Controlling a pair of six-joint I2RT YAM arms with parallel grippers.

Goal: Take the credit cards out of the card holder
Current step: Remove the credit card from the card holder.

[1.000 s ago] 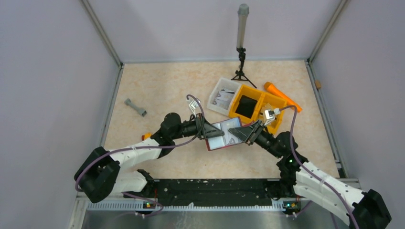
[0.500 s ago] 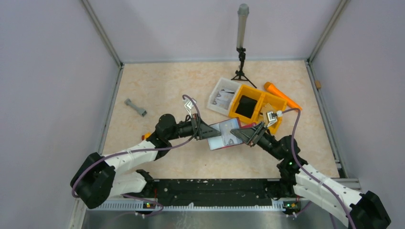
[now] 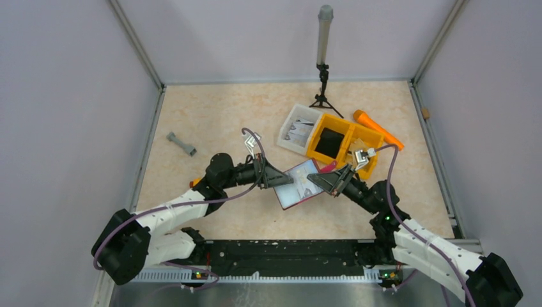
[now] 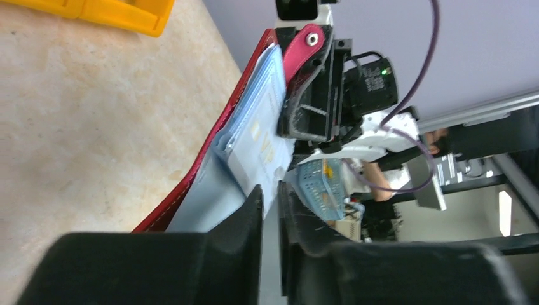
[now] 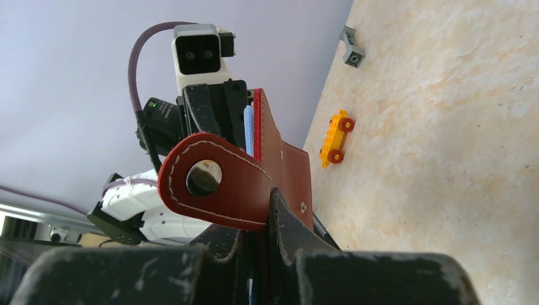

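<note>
The dark red card holder hangs open above the table between my two grippers. My right gripper is shut on its right side; in the right wrist view the red leather and its snap tab stand up out of the fingers. My left gripper is slightly open at a pale credit card that sticks out of the holder's pocket. In the left wrist view the gripper's slightly parted fingers are at the card's lower edge, with the holder's red edge on the left. More pale cards sit behind it.
A yellow-orange divided bin and a white tray stand just behind the holder. An orange object lies to their right. A tripod stands at the back. A grey piece and a small yellow toy car lie left.
My left arm has moved slightly to the left, and its gripper has begun to open. The card holder has swung to a steeper slant between the grippers. The right gripper has barely moved.
</note>
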